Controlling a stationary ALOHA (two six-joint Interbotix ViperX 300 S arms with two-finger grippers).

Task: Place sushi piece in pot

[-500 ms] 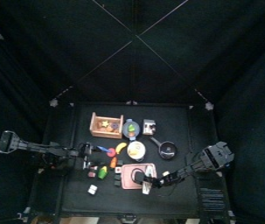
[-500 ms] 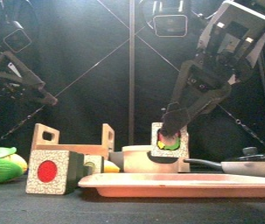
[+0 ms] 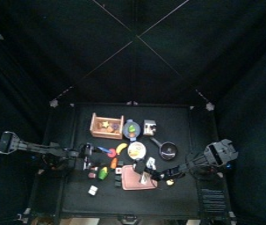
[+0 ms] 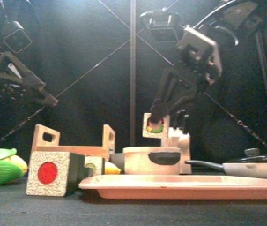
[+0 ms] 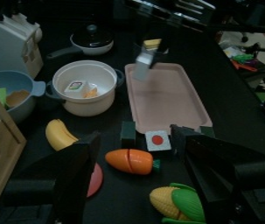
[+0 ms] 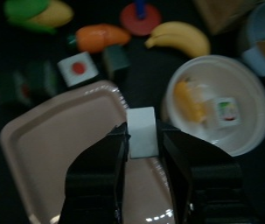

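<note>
Gripping the sushi piece (image 6: pixel 142 131) between both jaws, my right gripper (image 4: pixel 157 121) hung in the air above the pink board (image 6: pixel 82 166), its load clear of the surface. From the front the sushi piece (image 4: pixel 156 124) showed as a pale block with a green centre, raised above the things on the surface. My wrist camera showed the white block over the board's edge, with the white pot (image 6: pixel 222 105) just beside it holding a yellow item and a small white piece (I could not tell what either was).

A frying pan stood on the surface beyond the white pot, lid on, its long handle pointing outward; from above the pan (image 3: pixel 168 151) lay near my right arm.

Around the board lay a banana (image 6: pixel 177 35), an orange carrot-like piece (image 6: pixel 104 36), a red disc (image 6: pixel 142 16) and a block with a red dot (image 6: pixel 79 65). The wooden crate (image 4: pixel 70 139) stood at the back left, a green toy (image 4: pixel 2 165) beside it.

My left gripper (image 5: pixel 146 162) rested open on its own side of the surface, its jaws spread over a carrot (image 5: pixel 132 159) and a corn cob (image 5: pixel 176 201), holding nothing.
</note>
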